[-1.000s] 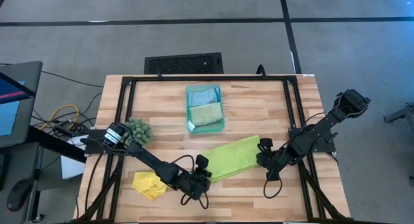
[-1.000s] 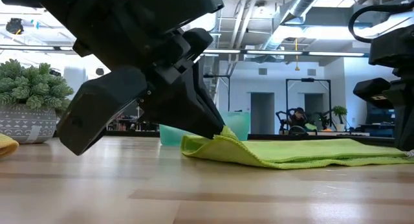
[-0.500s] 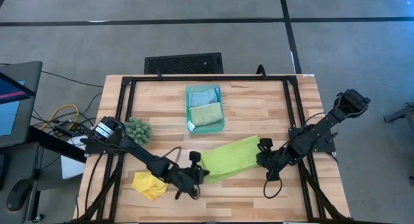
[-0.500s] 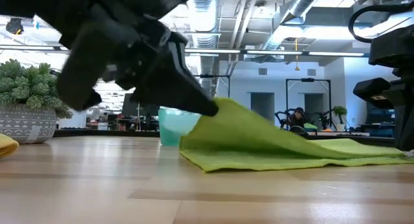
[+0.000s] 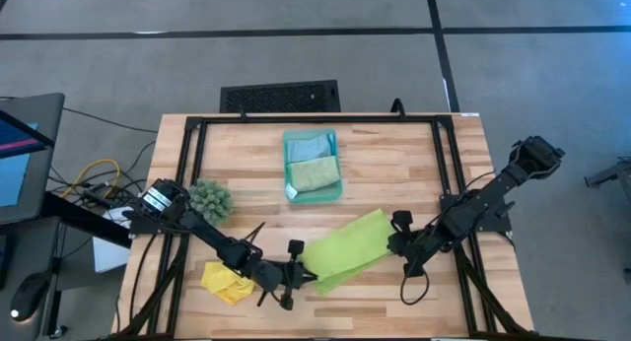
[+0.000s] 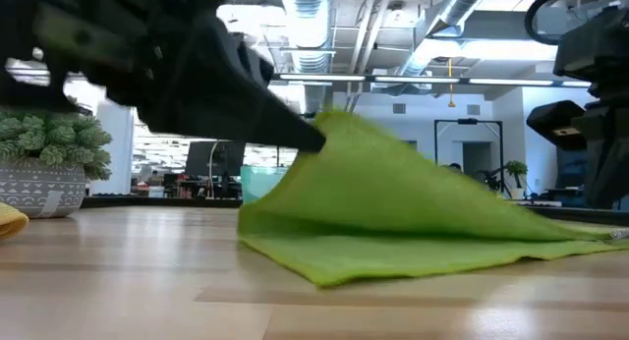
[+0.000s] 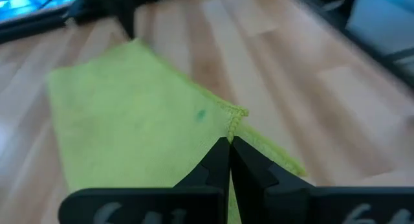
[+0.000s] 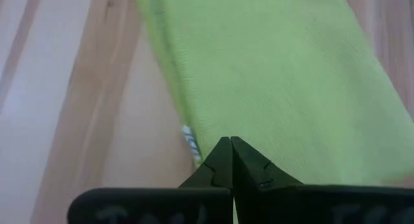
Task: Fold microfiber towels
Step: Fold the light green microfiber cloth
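lime towel [image 5: 344, 250] — long axis diagonal, left claw pinching

Towel [image 5: 343, 248] btwn both end effectors, tray [image 5: 338, 188] behind, plant [image 5: 210, 198] left

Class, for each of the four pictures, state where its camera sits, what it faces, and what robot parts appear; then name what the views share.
High: overhead, looking down at the wooden table; both arms.
Low: at tabletop height, looking across; left gripper lifting a corner.
Left wrist: behind left gripper, shut on the cloth's corner.
Right wrist: behind right gripper, shut at the cloth's opposite edge.
Shared: the lime green microfiber towel.
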{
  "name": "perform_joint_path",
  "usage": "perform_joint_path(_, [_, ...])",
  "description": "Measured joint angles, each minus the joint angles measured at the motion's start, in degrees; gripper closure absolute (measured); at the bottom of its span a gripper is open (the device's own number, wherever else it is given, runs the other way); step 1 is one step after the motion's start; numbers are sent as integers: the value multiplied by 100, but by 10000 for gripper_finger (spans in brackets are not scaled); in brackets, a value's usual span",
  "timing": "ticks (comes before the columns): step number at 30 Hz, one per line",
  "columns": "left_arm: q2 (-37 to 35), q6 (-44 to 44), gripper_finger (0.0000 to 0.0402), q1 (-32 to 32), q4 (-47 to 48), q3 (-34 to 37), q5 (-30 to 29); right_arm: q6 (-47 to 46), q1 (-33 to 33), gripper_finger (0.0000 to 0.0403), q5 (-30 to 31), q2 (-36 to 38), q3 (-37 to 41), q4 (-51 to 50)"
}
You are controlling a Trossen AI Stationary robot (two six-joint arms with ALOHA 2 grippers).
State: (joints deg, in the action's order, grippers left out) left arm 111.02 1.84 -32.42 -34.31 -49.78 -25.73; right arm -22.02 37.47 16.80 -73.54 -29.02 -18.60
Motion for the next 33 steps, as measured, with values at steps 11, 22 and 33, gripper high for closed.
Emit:
perform_joint_path(11, [280,15,401,-14,-523,-7,887,63,-1,387,525,0,0,314])
perform_joint_path(22, [442,-105,401,-11,-499,-271,989,1318,2,323,283,-534,4,3466])
perform_joint_path(33, [442,-134,401,0,-463,-315,896,2525,0,211,409,-2990,-1406,4804])
